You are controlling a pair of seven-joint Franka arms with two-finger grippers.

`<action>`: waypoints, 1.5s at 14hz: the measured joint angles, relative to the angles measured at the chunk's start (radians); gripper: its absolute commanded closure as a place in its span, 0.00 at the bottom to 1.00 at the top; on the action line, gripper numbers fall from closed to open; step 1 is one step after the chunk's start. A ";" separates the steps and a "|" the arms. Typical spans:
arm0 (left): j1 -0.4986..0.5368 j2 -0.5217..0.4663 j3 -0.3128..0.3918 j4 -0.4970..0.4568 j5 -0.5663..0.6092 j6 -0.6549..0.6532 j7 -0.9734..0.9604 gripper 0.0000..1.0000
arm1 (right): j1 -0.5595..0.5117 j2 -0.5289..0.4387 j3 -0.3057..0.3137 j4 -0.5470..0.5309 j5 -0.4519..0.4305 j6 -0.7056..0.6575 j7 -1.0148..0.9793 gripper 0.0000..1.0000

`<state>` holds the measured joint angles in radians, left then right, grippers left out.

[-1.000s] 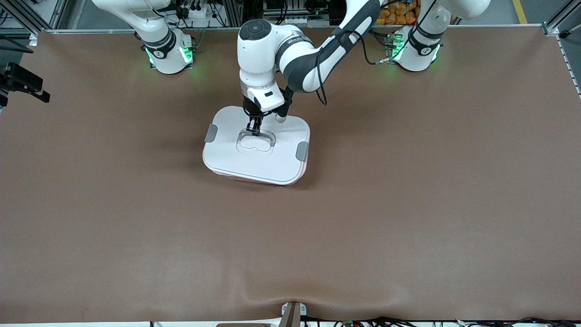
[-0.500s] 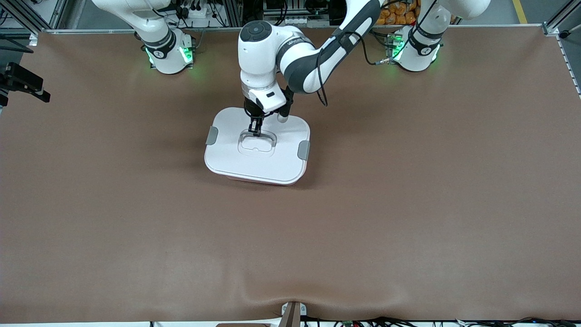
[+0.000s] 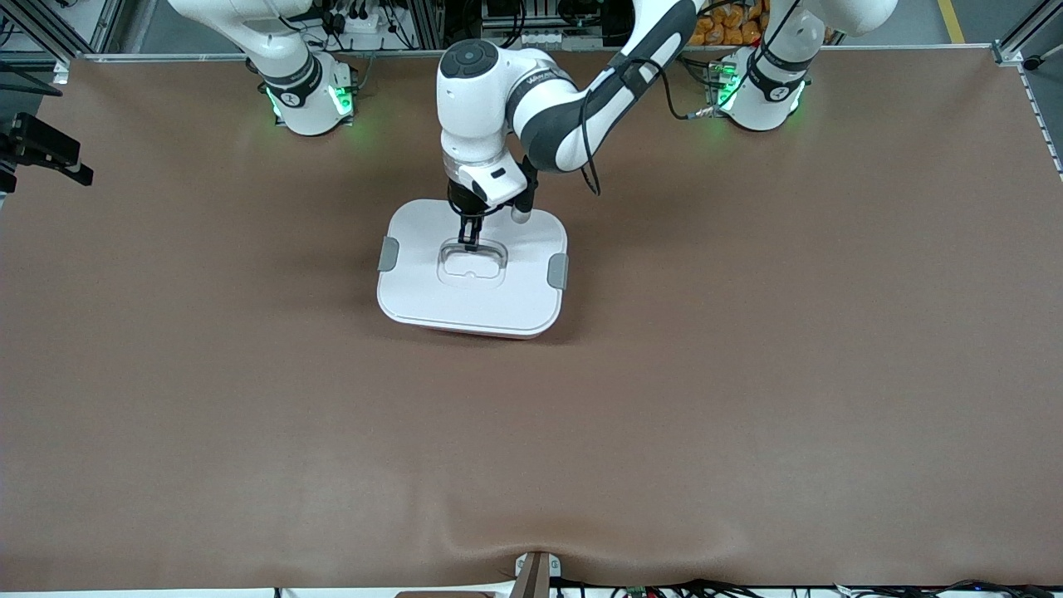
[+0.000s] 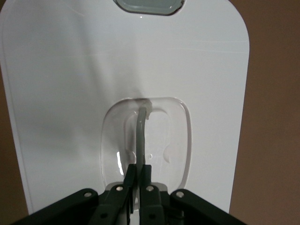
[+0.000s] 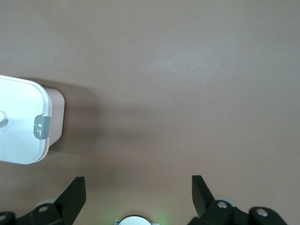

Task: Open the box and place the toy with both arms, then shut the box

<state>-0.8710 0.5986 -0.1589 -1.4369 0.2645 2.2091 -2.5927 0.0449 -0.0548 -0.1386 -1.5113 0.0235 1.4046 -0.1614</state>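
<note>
box (image 3: 472, 270) mid-worktop, nearer left arm's end | lid (image 3: 498, 291) has settled square onto tub — closing looks nearly done | left end effector (image 3: 470, 242) clenched on clear handle (image 4: 140, 133) | right end effector (image 5: 136, 197) released, waiting | toy unseen

Lid (image 3: 473, 282): white, with clear handle (image 4: 142, 126) and grey clips (image 3: 388, 254). Box (image 5: 55, 117): pale pink. Table (image 3: 747, 374): plain brown. Arms (image 3: 531, 100): white with black joints; bases lit green.
</note>
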 measured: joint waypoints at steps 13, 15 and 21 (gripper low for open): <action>-0.017 0.002 -0.002 -0.016 0.032 0.011 -0.006 0.80 | -0.009 0.000 0.001 0.000 0.001 -0.003 0.000 0.00; -0.017 0.003 -0.002 -0.017 0.032 0.012 -0.006 0.00 | -0.009 0.000 0.008 0.000 0.001 -0.003 0.000 0.00; -0.019 0.004 -0.004 -0.017 0.032 0.019 -0.007 0.00 | -0.010 0.000 0.026 0.000 0.001 -0.004 0.000 0.00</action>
<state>-0.8898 0.6024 -0.1628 -1.4538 0.2965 2.2279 -2.5999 0.0351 -0.0544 -0.1128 -1.5113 0.0249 1.4010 -0.1612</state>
